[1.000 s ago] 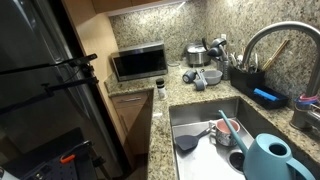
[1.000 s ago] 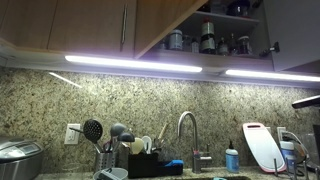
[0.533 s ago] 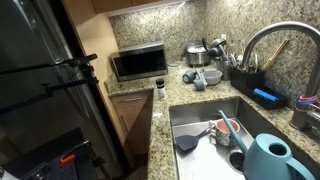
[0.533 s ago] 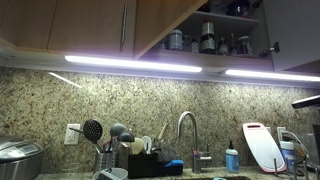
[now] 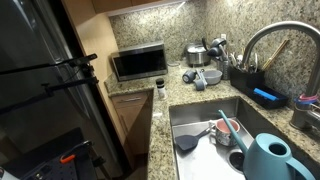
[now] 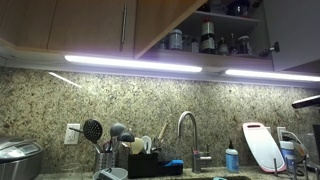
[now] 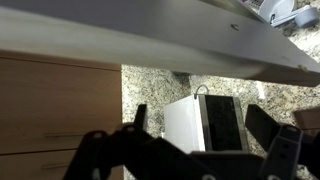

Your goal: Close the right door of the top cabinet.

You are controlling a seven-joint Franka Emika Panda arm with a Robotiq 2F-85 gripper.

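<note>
My pincer (image 7: pixel 198 118) hangs released, jaws wide, low in frame; the cabinet door (image 6: pixel 165 22) stands open, upper centre.

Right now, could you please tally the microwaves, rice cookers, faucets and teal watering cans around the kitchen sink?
Microwave: 1
Rice cooker: 1
Faucet: 1
Teal watering can: 1
Total: 4

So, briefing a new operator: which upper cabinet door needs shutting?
Find the light strip above the granite backsplash, then the wooden cabinets over it. The door above the faucet is swung open, baring a shelf of jars; its handled neighbours are shut.
</note>
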